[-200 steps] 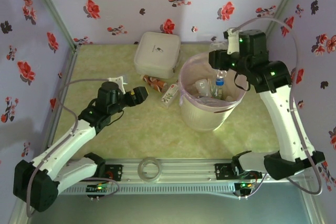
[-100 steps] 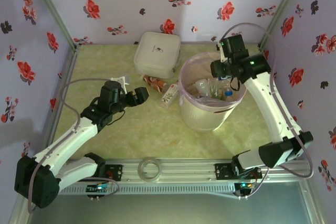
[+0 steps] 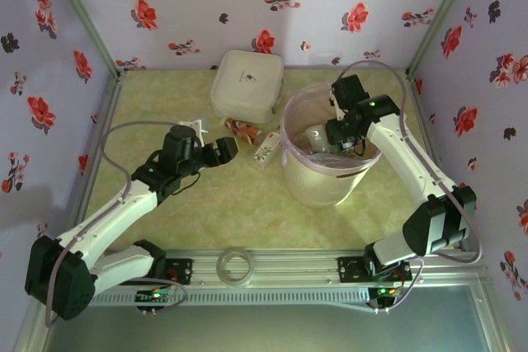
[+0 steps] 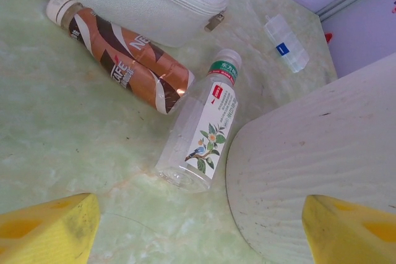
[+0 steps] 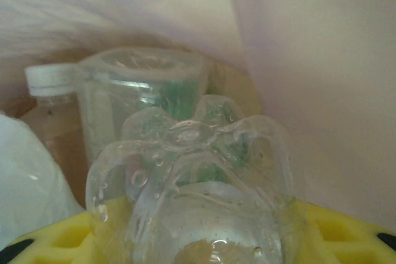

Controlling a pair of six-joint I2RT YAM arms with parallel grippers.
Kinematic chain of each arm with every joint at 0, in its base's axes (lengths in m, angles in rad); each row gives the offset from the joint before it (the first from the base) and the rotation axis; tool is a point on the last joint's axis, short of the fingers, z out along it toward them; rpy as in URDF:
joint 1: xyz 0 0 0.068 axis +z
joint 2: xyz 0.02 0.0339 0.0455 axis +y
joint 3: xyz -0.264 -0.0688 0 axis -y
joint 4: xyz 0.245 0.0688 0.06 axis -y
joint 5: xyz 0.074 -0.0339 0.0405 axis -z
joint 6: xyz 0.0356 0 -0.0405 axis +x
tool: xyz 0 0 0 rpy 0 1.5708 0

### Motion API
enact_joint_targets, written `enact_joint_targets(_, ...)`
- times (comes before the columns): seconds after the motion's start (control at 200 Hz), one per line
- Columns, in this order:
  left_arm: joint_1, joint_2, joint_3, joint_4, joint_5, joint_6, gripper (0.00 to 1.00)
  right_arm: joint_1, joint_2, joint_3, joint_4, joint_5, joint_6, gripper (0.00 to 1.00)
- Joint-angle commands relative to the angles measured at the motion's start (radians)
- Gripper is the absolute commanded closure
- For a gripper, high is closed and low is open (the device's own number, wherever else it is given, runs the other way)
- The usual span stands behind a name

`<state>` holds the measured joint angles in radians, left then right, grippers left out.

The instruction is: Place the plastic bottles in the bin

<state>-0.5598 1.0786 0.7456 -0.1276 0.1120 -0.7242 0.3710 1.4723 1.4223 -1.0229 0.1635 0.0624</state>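
Our right gripper [image 3: 346,136], down in the bin [image 3: 318,191] at the table's [image 3: 206,204] right side, grips a clear bottle [image 5: 192,171] above others. Our left gripper [image 3: 221,152] gapes empty over a brown bottle [image 4: 127,69] and a green-necked bottle [image 4: 204,134], both not yet binned.

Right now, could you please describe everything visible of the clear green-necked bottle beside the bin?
The clear bottle looks like empty thin plastic, white cap on, green neck band, white label with flowers and a bird. It lies on its side on the table, shoulder against the brown bottle, base close to the bin.
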Motion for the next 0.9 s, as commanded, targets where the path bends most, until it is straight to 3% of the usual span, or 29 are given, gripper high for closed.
enact_joint_targets(0.0, -0.008, 0.012, 0.034, 0.021, -0.01, 0.0, 0.14, -0.007, -0.007, -0.036, 0.05, -0.036, 0.022, 0.46)
enact_joint_targets(0.39, -0.014, 0.015, 0.026, 0.022, -0.012, -0.001, 0.12, -0.007, -0.037, -0.107, 0.113, -0.067, 0.044, 0.36)
enact_joint_targets(0.7, -0.021, 0.05, 0.041, 0.017, -0.013, 0.015, 0.06, -0.007, -0.156, 0.01, 0.083, -0.126, 0.041, 0.19)
enact_joint_targets(0.895, -0.047, 0.126, 0.089, -0.02, -0.025, 0.069, 0.0, -0.007, -0.246, 0.069, 0.059, -0.156, 0.035, 0.15)
